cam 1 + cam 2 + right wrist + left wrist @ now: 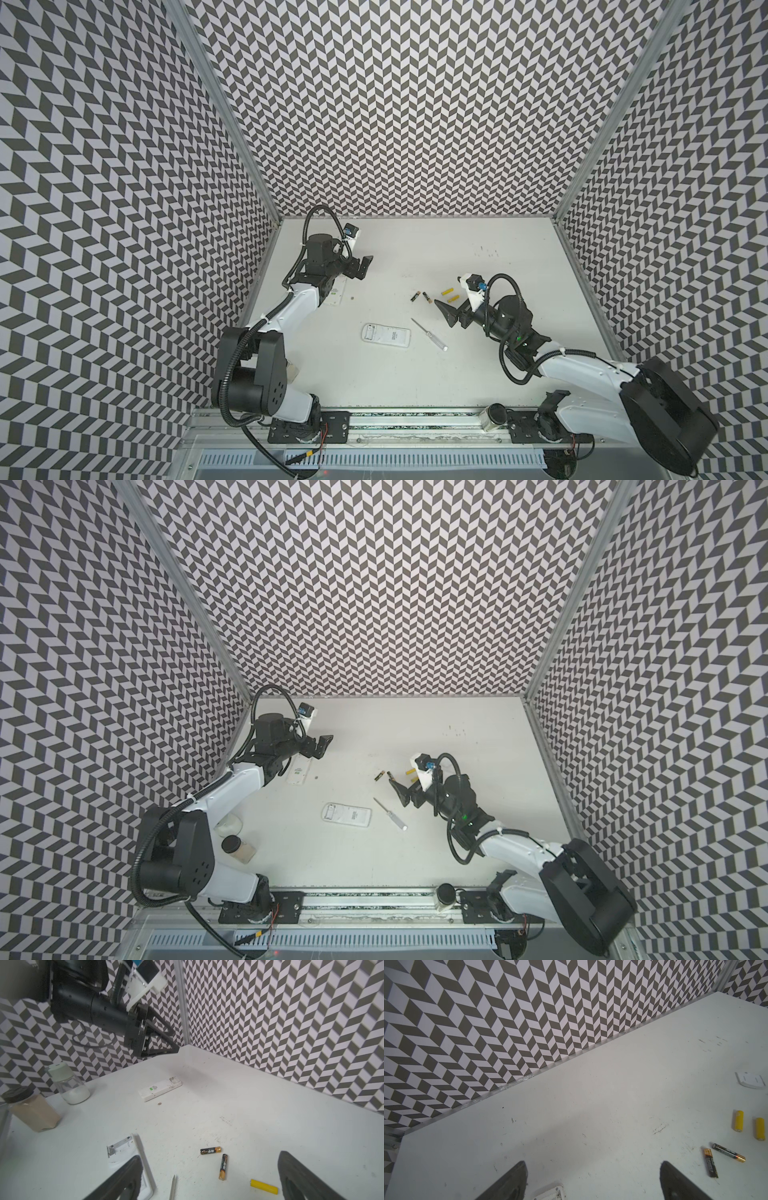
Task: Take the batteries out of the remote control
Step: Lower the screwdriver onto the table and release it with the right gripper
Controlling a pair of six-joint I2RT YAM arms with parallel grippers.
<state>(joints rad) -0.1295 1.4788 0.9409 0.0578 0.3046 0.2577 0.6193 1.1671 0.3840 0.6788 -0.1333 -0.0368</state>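
Task is looking abt done. All four batts are lying loose on the white table (415, 241), right of centre in both top views. The two bright yellow thin cylinder batteries (447, 291) are lying side by side. Just left of them, the two black thin cylinder batteries w/ orange-gold ends (427, 297) are sitting at an angle, ends nearly meeting. None is sitting in a remote.

The wide white flat plastic remote (386, 334) is lying back-up at lower centre. In the right wrist view its end bay is showing open and, I'd judge, empty. The slim white plastic remote (337, 293) is lying at left, partly under the left arm. Its end is also looking open, but the inside is too small to tell.

The left tool (362, 269) is hovering near that slim remote's far end, spread wide and gripping nothing. The right tool (444, 315) is hanging just below the batts, also spread wide w/ nothing between its fingers. The long thin metal screwdriver w/ clear handle (428, 334) is lying free between the wide remote and the right tool.

Prob. nothing is left beyond checking the slim remote's bay.
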